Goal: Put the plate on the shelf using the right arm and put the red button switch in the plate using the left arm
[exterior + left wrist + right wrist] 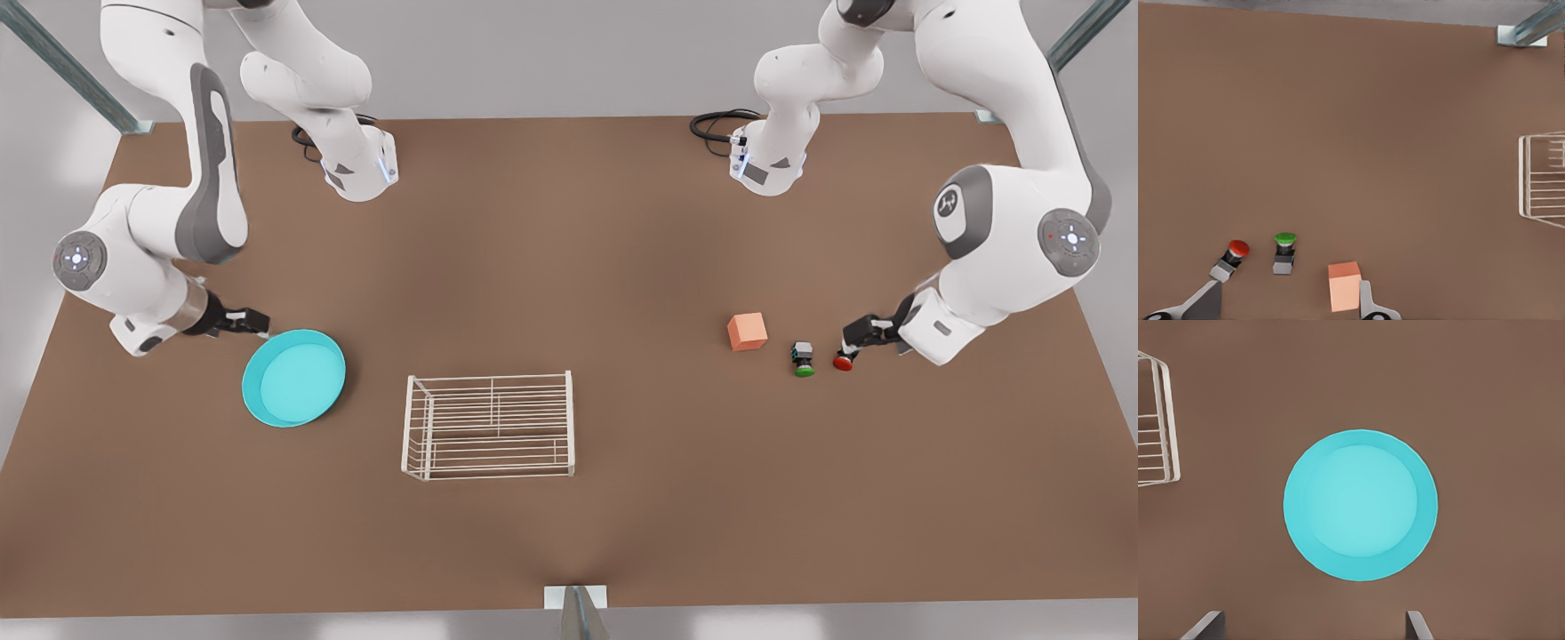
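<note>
Left of the white wire shelf (489,425), our right gripper (252,324) hovers, fingers spread, at the rim of the round turquoise plate (294,377) lying on the brown table (569,222). Right of the shelf, our left gripper (859,342), fingers released, nears the tiny red button switch (842,361). Both grasps come next.

The white wire shelf (489,425) is set mid-table. The round turquoise plate (294,377) is placed to the front view's left of it. To its right an orange cube (748,332), green-capped switch (804,358) and red button switch (843,361) are lined up.
</note>
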You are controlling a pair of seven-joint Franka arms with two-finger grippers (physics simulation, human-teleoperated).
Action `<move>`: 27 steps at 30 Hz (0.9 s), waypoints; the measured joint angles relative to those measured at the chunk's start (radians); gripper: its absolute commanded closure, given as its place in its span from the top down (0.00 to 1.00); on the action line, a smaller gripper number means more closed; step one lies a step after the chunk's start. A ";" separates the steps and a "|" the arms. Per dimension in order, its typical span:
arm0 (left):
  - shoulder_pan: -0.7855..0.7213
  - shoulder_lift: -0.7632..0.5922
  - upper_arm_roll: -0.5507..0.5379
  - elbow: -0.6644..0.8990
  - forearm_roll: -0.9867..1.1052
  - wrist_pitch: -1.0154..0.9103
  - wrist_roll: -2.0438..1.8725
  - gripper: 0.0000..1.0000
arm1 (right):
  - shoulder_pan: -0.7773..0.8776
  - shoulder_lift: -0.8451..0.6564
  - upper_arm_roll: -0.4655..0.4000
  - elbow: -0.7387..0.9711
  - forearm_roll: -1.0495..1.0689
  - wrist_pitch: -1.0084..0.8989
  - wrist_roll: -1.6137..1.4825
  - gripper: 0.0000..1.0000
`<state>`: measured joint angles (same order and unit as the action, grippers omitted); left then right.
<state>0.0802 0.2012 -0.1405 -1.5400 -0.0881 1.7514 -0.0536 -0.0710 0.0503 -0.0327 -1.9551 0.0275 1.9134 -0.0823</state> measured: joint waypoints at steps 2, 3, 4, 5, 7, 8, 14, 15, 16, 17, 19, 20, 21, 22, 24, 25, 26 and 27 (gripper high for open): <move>0.003 0.000 -0.006 0.000 -0.008 0.023 0.000 1.00 | -0.018 0.011 -0.002 -0.002 0.002 0.024 -0.010 1.00; 0.009 -0.003 -0.022 -0.004 -0.008 0.030 0.001 1.00 | -0.028 0.031 -0.003 -0.001 0.012 0.035 -0.018 1.00; 0.016 -0.008 -0.057 -0.013 -0.007 0.036 0.001 1.00 | -0.040 0.055 -0.002 0.002 0.026 0.047 -0.026 1.00; 0.009 -0.012 -0.100 -0.020 0.003 0.041 0.001 1.00 | -0.056 0.084 -0.003 0.005 0.041 0.060 -0.036 1.00; -0.082 -0.022 -0.140 -0.057 0.048 0.047 0.000 1.00 | -0.119 0.151 -0.002 0.027 0.082 0.080 -0.063 1.00; -0.115 -0.022 -0.147 -0.066 0.062 0.048 0.000 1.00 | -0.145 0.172 -0.001 0.039 0.095 0.089 -0.075 1.00; 0.105 0.082 -0.140 -0.027 0.090 0.072 0.004 1.00 | -0.205 0.287 0.001 0.042 0.130 0.201 -0.171 1.00; 0.135 0.104 -0.140 -0.022 0.093 0.091 0.005 1.00 | -0.208 0.309 0.001 0.041 0.128 0.223 -0.187 1.00; 0.145 0.128 -0.140 -0.018 0.096 0.113 0.006 1.00 | -0.209 0.329 0.002 0.039 0.122 0.248 -0.204 1.00; 0.153 0.140 -0.140 -0.015 0.100 0.131 0.007 1.00 | -0.209 0.343 0.002 0.031 0.116 0.274 -0.221 1.00; 0.171 0.146 -0.140 -0.014 0.103 0.156 0.008 1.00 | -0.211 0.365 0.003 0.016 0.108 0.327 -0.258 0.98; 0.177 0.147 -0.140 -0.014 0.104 0.165 0.008 1.00 | -0.216 0.378 0.004 0.014 0.106 0.350 -0.276 0.98; 0.180 0.145 -0.140 -0.014 0.105 0.172 0.008 1.00 | -0.221 0.393 0.005 0.013 0.104 0.372 -0.293 0.98; 0.183 0.144 -0.140 -0.015 0.106 0.174 0.009 1.00 | -0.224 0.404 0.005 0.012 0.102 0.392 -0.311 0.98; 0.184 0.141 -0.141 -0.016 0.107 0.175 0.009 1.00 | -0.227 0.421 0.005 0.010 0.100 0.425 -0.343 0.98; 0.184 0.141 -0.141 -0.015 0.107 0.175 0.009 1.00 | -0.228 0.430 0.005 0.010 0.100 0.439 -0.358 0.97; 0.184 0.141 -0.141 -0.015 0.108 0.175 0.009 1.00 | -0.229 0.439 0.005 0.010 0.101 0.451 -0.373 0.97; 0.184 0.141 -0.141 -0.015 0.108 0.175 0.009 1.00 | -0.229 0.449 0.005 0.010 0.103 0.460 -0.386 0.97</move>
<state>0.2638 0.3417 -0.2817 -1.5552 0.0202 1.9265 -0.0448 -0.3003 0.4988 -0.0276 -1.9452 0.1307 2.3738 -0.4684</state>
